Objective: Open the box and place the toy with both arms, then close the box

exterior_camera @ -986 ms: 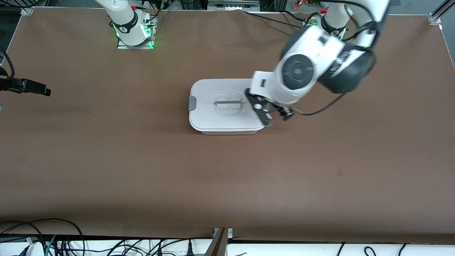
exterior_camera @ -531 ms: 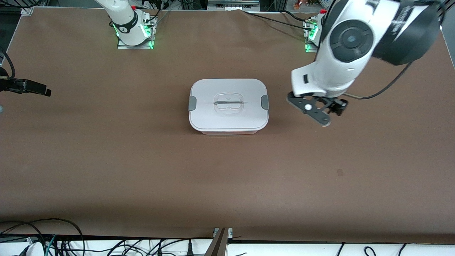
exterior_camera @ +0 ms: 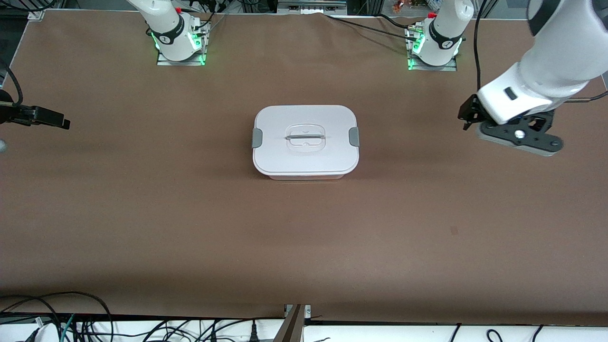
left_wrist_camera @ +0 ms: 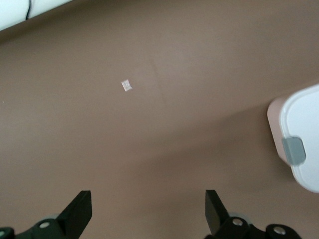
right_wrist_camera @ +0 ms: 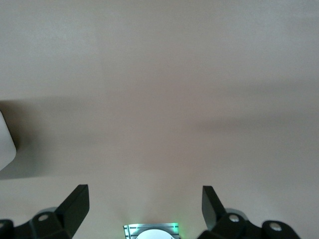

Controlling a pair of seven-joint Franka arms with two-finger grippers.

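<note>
The box (exterior_camera: pixel 305 141) stands in the middle of the table with its white lid on and a grey clip (exterior_camera: pixel 354 137) at each end. The toy is out of view. My left gripper (exterior_camera: pixel 520 138) hangs over bare table toward the left arm's end, well apart from the box. In the left wrist view it (left_wrist_camera: pixel 148 201) is open and empty, with one end of the box (left_wrist_camera: pixel 304 124) and its clip (left_wrist_camera: pixel 294 150) at the side. My right gripper (right_wrist_camera: pixel 144 196) is open and empty too, high over the right arm's end of the table, and a black part of it (exterior_camera: pixel 40 117) shows.
The two arm bases (exterior_camera: pixel 178 40) (exterior_camera: pixel 434 45) stand along the table's edge farthest from the front camera. Cables (exterior_camera: pixel 95 323) lie off the nearest edge. A small pale mark (left_wrist_camera: pixel 127 85) is on the brown cloth nearer the front camera than the left gripper.
The left arm has swung away from the box's clip at its own end, out toward the left arm's end of the table. The box and the right arm have not moved.
</note>
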